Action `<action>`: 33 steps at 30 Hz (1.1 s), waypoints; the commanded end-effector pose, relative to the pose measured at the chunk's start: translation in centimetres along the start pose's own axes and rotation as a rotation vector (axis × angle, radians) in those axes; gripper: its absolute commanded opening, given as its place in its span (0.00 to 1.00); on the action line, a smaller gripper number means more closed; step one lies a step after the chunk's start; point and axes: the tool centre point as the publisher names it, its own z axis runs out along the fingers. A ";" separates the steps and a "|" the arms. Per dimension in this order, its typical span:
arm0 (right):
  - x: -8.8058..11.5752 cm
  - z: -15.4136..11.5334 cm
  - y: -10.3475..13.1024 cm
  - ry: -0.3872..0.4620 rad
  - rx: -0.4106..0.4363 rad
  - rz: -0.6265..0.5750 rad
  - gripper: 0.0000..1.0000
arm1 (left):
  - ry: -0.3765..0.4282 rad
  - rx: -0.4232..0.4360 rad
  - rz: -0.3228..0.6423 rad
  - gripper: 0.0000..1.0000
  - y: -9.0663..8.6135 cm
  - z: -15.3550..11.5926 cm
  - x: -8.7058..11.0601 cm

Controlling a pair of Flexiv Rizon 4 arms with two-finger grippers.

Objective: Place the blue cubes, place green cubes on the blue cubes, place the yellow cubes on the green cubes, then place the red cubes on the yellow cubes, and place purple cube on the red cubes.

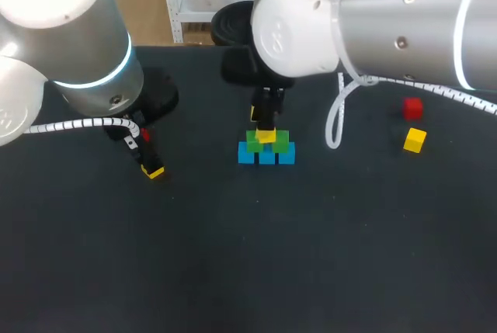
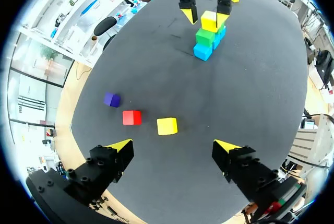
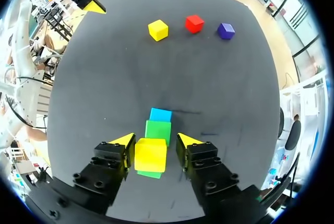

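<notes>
Mid-table stands a stack: a row of blue cubes [image 1: 266, 156], green cubes [image 1: 279, 143] on them, and a yellow cube [image 1: 266, 137] on top. My right gripper [image 3: 155, 141] is straight above, open, its fingers either side of that yellow cube [image 3: 151, 154]; the left wrist view shows a gap at one finger. My left gripper [image 2: 173, 145] hangs open over the table's left part, holding nothing. Just ahead of it lie a yellow cube [image 2: 167, 126], a red cube [image 2: 131, 117] and a purple cube [image 2: 111, 99].
A red cube [image 1: 412, 108] and another yellow cube [image 1: 415, 140] lie loose at the right of the table. A white cable [image 1: 335, 127] loops down from my right arm, right of the stack.
</notes>
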 end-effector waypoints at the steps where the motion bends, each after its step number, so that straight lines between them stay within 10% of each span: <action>1: 0.0 -0.1 -0.1 -0.002 -0.002 0.000 0.45 | 0.000 0.005 0.002 1.00 0.2 0.0 0.0; 17: 0.4 -0.1 0.2 -0.012 -0.016 0.015 0.47 | 0.000 0.005 0.002 1.00 0.2 0.0 0.0; 19: 0.3 -0.1 0.2 -0.013 -0.017 0.016 0.94 | 0.000 0.005 0.002 1.00 0.2 0.0 0.0; 20: 0.3 -0.1 0.3 -0.014 -0.018 0.016 1.00 | 0.000 0.005 0.002 1.00 0.2 0.0 0.0; 33: 0.9 -0.4 0.9 0.003 -0.008 0.034 0.69 | 0.000 0.005 0.002 1.00 0.2 0.0 0.0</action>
